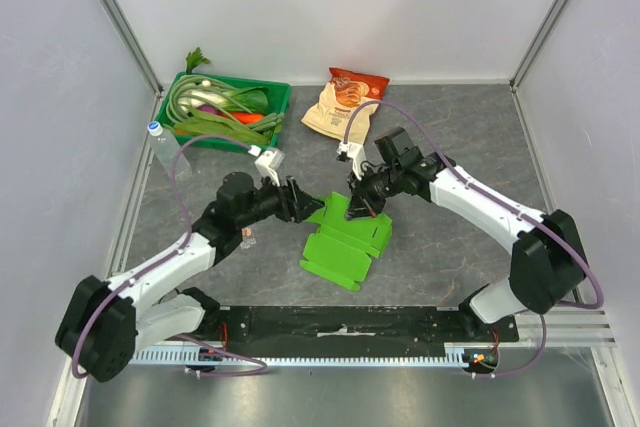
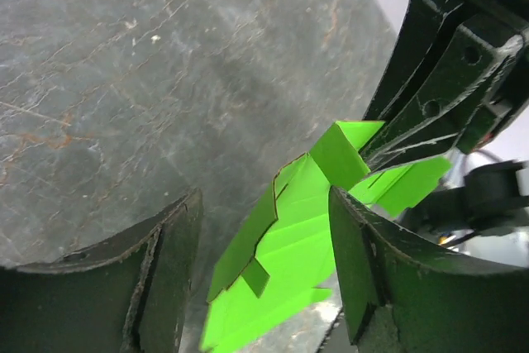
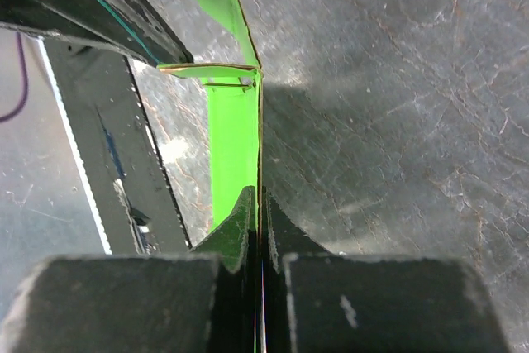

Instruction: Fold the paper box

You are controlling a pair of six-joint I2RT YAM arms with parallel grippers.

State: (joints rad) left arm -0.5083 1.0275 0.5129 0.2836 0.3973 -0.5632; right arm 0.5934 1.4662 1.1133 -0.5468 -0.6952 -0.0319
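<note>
Pinching paper box (image 1: 345,242) flap, right hand (image 1: 353,209); left hand (image 1: 307,207) spread nearby.

Green tray (image 1: 279,110) of vegetables (image 1: 215,105) at the grey worktop's (image 1: 460,137) back left, snack bag (image 1: 338,109) just beside it, clear bottle (image 1: 166,152) near the tray's left corner

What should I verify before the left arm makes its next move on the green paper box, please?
1. Right gripper shut on a panel of the paper box: ok, the edge is pinched tight.
2. Left gripper open: ok, the jaws stand wide with the box's raised end just ahead of them.
3. Left fingers touching the cardboard: cannot tell.
4. Box folded up: not ok, most of it is unfolded and held off the table.
5. Snack bag and vegetable tray apart from the box: ok, both sit at the far side.
</note>
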